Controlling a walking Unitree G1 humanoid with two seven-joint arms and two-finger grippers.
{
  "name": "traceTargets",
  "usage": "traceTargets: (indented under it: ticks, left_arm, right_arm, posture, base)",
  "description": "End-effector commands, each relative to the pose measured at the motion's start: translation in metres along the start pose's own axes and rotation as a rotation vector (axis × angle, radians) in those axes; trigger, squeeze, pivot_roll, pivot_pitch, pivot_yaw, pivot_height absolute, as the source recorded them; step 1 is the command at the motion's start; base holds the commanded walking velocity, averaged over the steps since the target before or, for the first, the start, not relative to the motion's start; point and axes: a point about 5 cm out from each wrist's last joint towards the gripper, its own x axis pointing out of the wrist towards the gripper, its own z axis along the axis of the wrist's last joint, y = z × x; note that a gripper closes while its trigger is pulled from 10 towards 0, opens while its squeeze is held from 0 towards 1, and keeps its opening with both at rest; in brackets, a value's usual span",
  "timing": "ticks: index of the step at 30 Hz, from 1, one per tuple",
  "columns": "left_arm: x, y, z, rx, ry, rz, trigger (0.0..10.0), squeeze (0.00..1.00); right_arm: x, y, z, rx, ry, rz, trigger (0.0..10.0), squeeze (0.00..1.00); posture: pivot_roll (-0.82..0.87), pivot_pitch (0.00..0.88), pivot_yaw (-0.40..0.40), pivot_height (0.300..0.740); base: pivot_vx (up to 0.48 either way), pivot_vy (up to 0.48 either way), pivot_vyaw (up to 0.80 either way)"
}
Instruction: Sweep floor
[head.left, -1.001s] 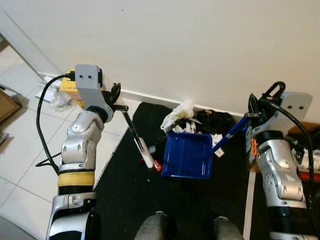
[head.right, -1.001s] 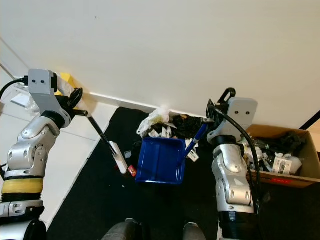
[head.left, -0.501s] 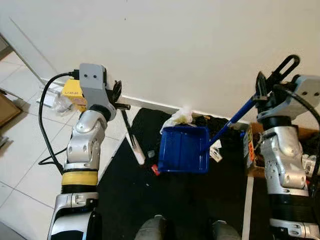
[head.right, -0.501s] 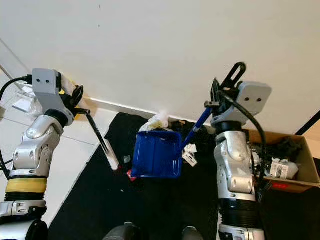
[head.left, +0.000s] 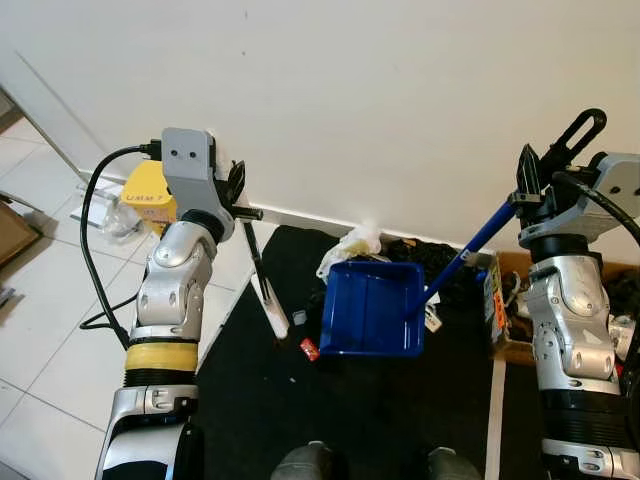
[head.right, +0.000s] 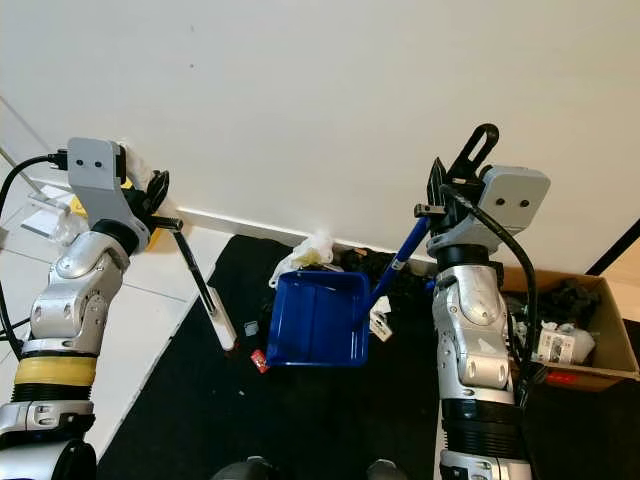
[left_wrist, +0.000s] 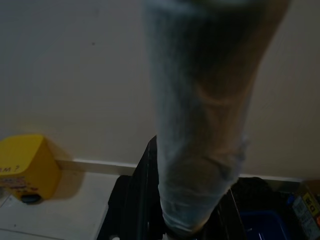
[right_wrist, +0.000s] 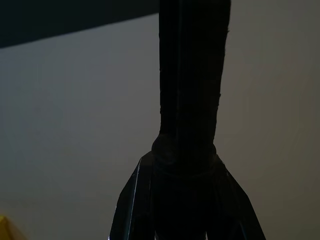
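Two tools in use: left gripper (head.left: 236, 190) jaws clamped on broom (head.left: 268, 288), tip at black mat (head.left: 250, 400) edge; blue dustpan (head.left: 368, 310) beside litter pile (head.left: 400, 250) against wall, handle clamped in right gripper (head.left: 530, 185) jaws.

Head views bright and sharp; wrist views dim, blurred.

Home corner: tiled floor (head.left: 40, 310), skirting board (head.left: 300, 217)
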Motion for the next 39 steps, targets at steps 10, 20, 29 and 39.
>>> traceTargets:
  ticks: [10, 20, 29, 39]
  left_arm:
    - [0.0017, -0.0009, 0.0106, 0.014, -0.062, -0.005, 10.0, 0.00]
    - [0.0017, -0.0016, 0.0110, 0.012, -0.064, -0.006, 10.0, 0.00]
    - [0.0023, -0.0026, 0.0105, 0.017, -0.062, -0.011, 10.0, 0.00]
    - [0.0029, -0.0075, 0.0113, 0.043, -0.068, -0.042, 10.0, 0.00]
  right_arm:
    - [-0.0001, 0.0034, 0.0041, 0.014, -0.043, 0.017, 10.0, 0.00]
    - [-0.0004, 0.0036, 0.0030, 0.016, -0.039, 0.018, 10.0, 0.00]
    - [-0.0005, 0.0036, 0.0019, 0.017, -0.038, 0.016, 10.0, 0.00]
    - [-0.0011, 0.0035, 0.0010, 0.023, -0.038, 0.014, 10.0, 0.00]
  posture:
    - [0.09, 0.074, 0.090, 0.740]
    - [0.09, 0.075, 0.091, 0.740]
    - [0.09, 0.076, 0.092, 0.740]
    - [0.09, 0.074, 0.096, 0.740]
  base:
    - [0.480, 0.000, 0.00]
    - [0.480, 0.000, 0.00]
    - [0.410, 0.000, 0.00]
    - [0.296, -0.196, 0.00]
